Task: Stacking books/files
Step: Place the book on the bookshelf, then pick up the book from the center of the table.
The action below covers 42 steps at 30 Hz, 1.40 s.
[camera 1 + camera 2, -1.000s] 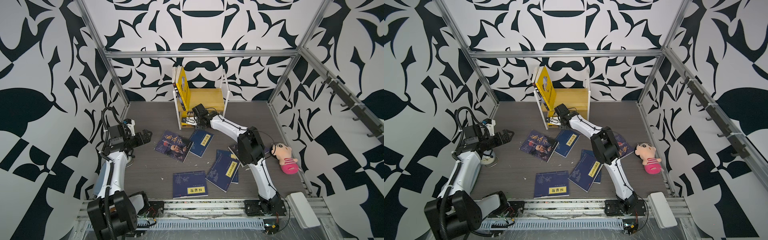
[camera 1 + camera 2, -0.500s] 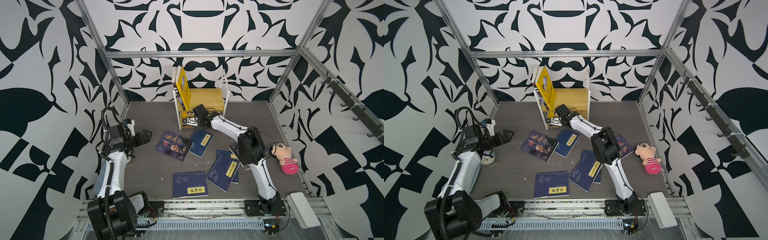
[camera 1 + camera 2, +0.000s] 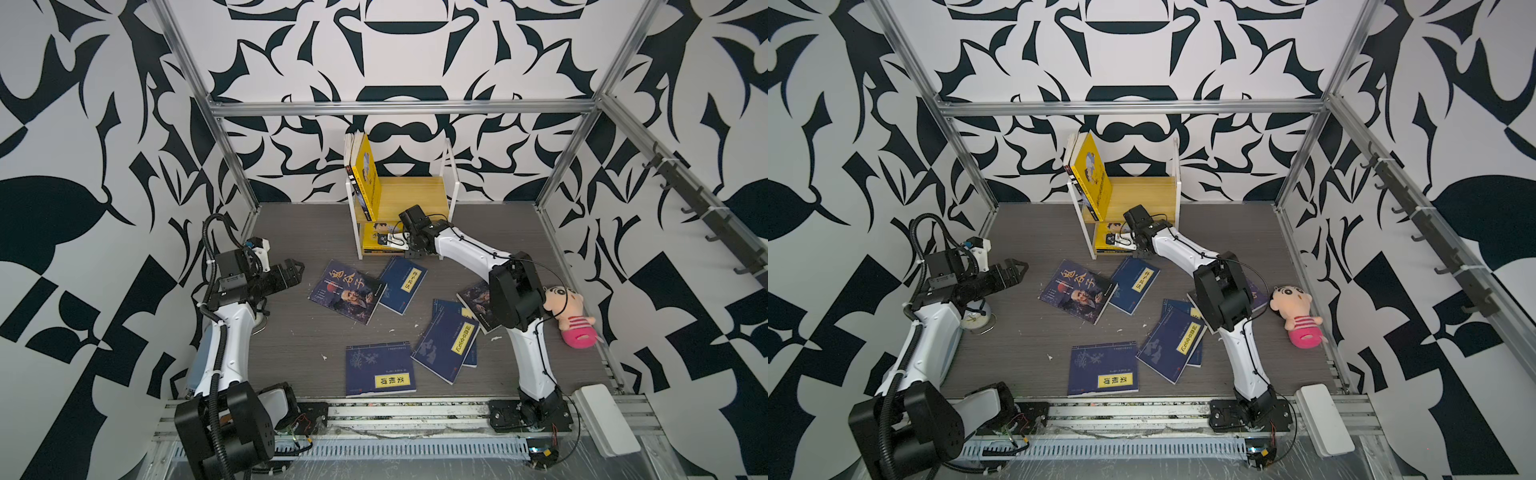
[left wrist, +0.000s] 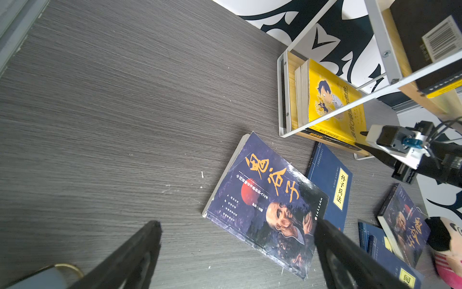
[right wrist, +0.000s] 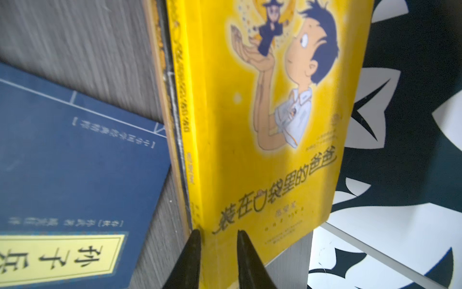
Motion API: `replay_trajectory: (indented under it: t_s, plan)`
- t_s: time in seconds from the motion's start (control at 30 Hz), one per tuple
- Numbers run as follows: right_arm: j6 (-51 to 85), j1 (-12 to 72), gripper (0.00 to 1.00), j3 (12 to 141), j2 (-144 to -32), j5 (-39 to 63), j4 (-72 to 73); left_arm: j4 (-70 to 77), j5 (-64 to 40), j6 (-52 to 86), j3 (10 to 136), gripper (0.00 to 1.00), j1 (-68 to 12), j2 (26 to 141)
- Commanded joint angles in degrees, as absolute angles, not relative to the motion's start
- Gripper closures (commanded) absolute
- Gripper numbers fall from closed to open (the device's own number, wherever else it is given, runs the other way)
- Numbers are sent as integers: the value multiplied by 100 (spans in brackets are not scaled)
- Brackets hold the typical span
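My right gripper point(image 3: 388, 241) point(image 5: 218, 232) reaches into the lower level of the small shelf point(image 3: 415, 195) at the back. It is shut on the edge of a yellow cartoon book point(image 3: 374, 235) point(image 5: 250, 125) lying there, one finger at the spine and one on the cover. Another yellow book point(image 3: 368, 174) leans upright on the upper level. A purple book with an old man's face point(image 3: 347, 297) point(image 4: 270, 205) and several navy books point(image 3: 403, 282) point(image 3: 380, 368) point(image 3: 451, 345) lie flat on the table. My left gripper point(image 3: 297, 268) point(image 4: 237, 224) hovers open, left of the purple book.
A second purple book point(image 3: 476, 297) lies partly under my right arm. A plush doll point(image 3: 571, 322) rests at the right edge and a white flat box point(image 3: 602, 415) at the front right corner. A small clock point(image 3: 976, 320) stands under my left arm.
The right gripper's jaws have narrowed onto the yellow book on the lower shelf. The right arm has moved a little to the right, the left arm has not visibly moved, and the left gripper stays open.
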State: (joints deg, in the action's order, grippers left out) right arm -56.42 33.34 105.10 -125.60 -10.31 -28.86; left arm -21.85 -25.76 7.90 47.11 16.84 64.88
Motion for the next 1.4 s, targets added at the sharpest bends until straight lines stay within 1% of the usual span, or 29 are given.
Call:
replay_trajectory:
  t_s: [0.0,0.27,0.4,0.47,0.57,0.6,0.67,0.73,0.83,0.9,0.97,1.07,1.13,1.17,1.37]
  plan:
    - [-5616,3340,73,10478,-12292,-1055,-2838,-2178,-2624,787,4649,0,1709,6457]
    - [-5587,3319,74,10344,-12153,-1009,-2840,-2130,-2694,762,4650,0,1705,6518]
    - [-5109,3376,71,10114,-11696,-495,-2833,-2151,-2815,767,4749,0,1650,6683]
    - [-4566,3444,68,10004,-11413,-272,-2903,-2148,-2808,775,4788,0,1589,6803]
    - [-3491,3612,60,9438,-10848,102,-2815,-2166,-2730,595,4838,0,1332,7050]
    - [-3182,3677,58,9166,-10655,191,-2654,-2204,-2693,505,4881,0,1233,7146]
    - [-2147,3888,54,8338,-10080,361,-2048,-2362,-2568,316,5016,0,1040,7515]
    - [-1282,4046,53,7737,-9658,484,-1621,-2489,-2489,261,5180,0,948,7843]
    - [451,4262,49,6910,-9188,363,-789,-2694,-2418,231,5440,3,851,8370]
    - [1603,4344,45,6471,-9009,543,-364,-2842,-2370,203,5626,5,781,8654]
    - [2855,4435,44,5938,-8886,575,341,-2915,-2299,189,5761,8,717,8929]
    - [4146,4545,44,5420,-8890,457,1235,-3026,-2237,185,5971,14,646,9264]
    - [4928,4623,46,5241,-9096,494,1674,-3162,-2197,193,6150,14,599,9503]
    - [5242,4693,47,5161,-9221,483,1875,-3238,-2185,190,6250,19,579,9631]
    - [6557,4964,52,4975,-10209,724,3248,-3558,-2213,320,6623,32,523,10257]
